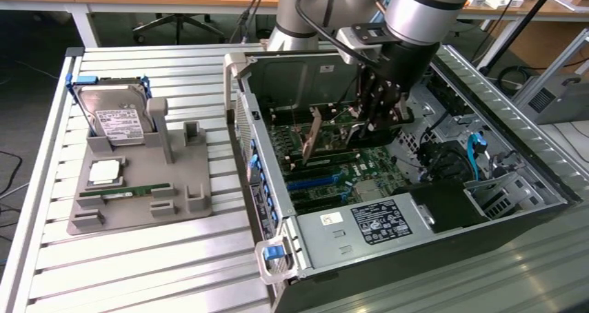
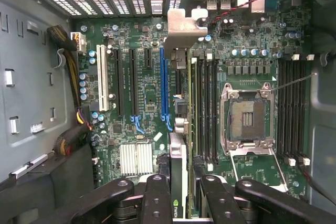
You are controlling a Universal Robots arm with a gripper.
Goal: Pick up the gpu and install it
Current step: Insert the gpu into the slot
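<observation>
Tool (image 2: 178,192) clamped on gpu (image 2: 178,129), card held on edge inside the open PC case (image 1: 515,168). Long axis runs parallel to the motherboard (image 2: 142,103) slots, bracket end toward the rear slot openings. Card sits directly over the slot bank, just beside the blue slot (image 2: 164,85).

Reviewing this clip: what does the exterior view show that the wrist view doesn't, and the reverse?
Exterior view: the grey parts holder on the slatted table, with the hard drive and memory stick, and the power supply.

Wrist view: the empty CPU socket, the white expansion slot and the heatsink.

Both: the gripper shut on the gpu, edge-on above the motherboard.
</observation>
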